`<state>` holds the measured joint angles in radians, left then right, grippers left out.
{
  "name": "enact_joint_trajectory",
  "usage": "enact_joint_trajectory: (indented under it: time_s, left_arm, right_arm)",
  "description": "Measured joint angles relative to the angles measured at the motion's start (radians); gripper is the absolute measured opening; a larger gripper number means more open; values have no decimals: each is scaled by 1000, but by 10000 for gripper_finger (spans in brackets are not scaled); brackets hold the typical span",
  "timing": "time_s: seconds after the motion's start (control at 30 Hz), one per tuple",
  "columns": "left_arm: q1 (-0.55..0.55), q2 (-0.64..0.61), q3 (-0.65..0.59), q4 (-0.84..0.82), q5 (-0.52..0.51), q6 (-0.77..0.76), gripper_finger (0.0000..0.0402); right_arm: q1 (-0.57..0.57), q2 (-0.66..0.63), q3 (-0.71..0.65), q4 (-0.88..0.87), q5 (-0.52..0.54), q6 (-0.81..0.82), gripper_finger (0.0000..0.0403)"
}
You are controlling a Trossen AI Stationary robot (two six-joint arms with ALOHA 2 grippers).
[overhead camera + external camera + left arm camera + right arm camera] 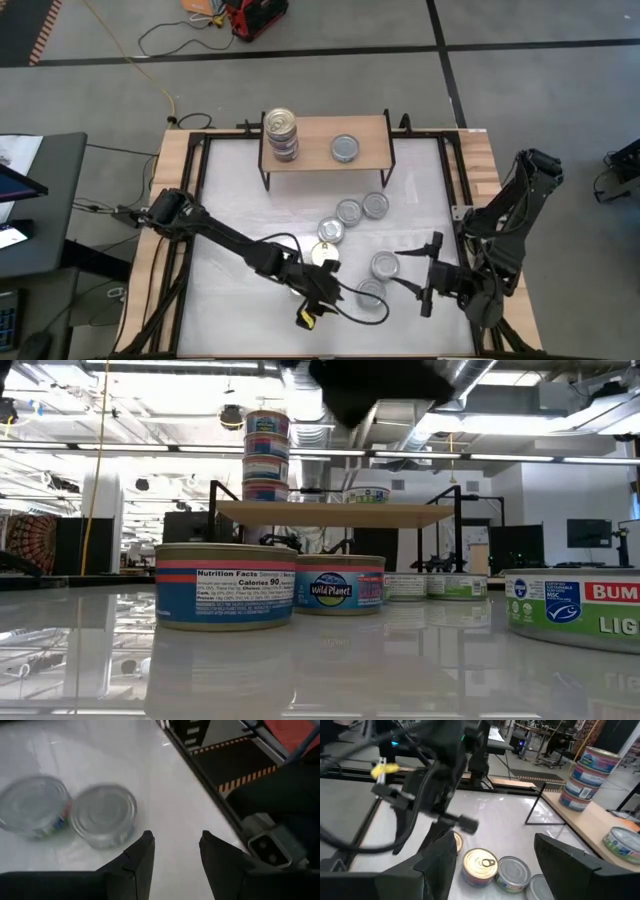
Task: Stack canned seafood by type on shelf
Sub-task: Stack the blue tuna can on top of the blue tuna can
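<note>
The shelf [325, 150] stands at the table's far side; it carries a stack of several cans [281, 135] at its left end and one silver-lidded can [345, 149] beside the stack. Several loose cans lie on the table: three silver-lidded ones [348, 211] near the shelf, two gold-lidded ones [325, 253], and two silver-lidded ones [385, 265] nearer the front. My left gripper [175, 850] hovers open just left of those two [103, 815], with nothing between its fingers. My right gripper [500, 862] stands open at the right, pointing toward the gold-lidded cans [480, 865].
My left arm [230, 240] reaches slantwise across the table's near left. It also fills the upper left of the right wrist view [435, 775]. The table's wooden rim [480, 170] and black frame bars run around the white top. Bare white top lies left of the shelf.
</note>
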<state>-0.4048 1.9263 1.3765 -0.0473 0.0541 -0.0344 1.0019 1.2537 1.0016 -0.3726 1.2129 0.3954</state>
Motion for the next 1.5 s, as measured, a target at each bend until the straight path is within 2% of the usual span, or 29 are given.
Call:
enact_joint_trajectory:
  time_s: [0.2, 0.4, 0.5, 0.6, 0.67, 0.73, 0.87, 1.07, 1.23, 1.5]
  left_arm:
    - [15, -43, -157, 92, -11, -35, 148]
    - [31, -203, -328, 103, -61, -115, 148]
    - [48, -298, -419, 100, -146, -262, 148]
    - [70, -369, -478, 49, -233, -501, 148]
    - [87, -384, -501, -29, -264, -667, 148]
    - [93, -381, -500, -76, -261, -737, 148]
    - [70, -367, -498, -56, -219, -741, 148]
    - [50, -368, -499, -72, -238, -752, 148]
    - [31, -350, -499, -96, -295, -734, 148]
    - [17, -286, -495, -69, -282, -749, 148]
  right_arm:
    - [0, 0, 0, 1, 20, -4, 291]
    - [-31, 0, 0, 6, 21, -4, 291]
    - [-50, 0, 0, 9, 21, -4, 291]
    - [-65, 1, 0, 8, 20, -4, 291]
    - [-74, 2, 0, 8, 20, -4, 291]
    - [-77, 3, 0, 7, 19, -5, 291]
    - [-82, 3, 0, 6, 15, -13, 291]
    - [-99, 3, 0, 9, 10, -28, 291]
    - [-117, 3, 0, 13, -20, -37, 291]
    - [-123, 3, 0, 19, -40, -37, 291]
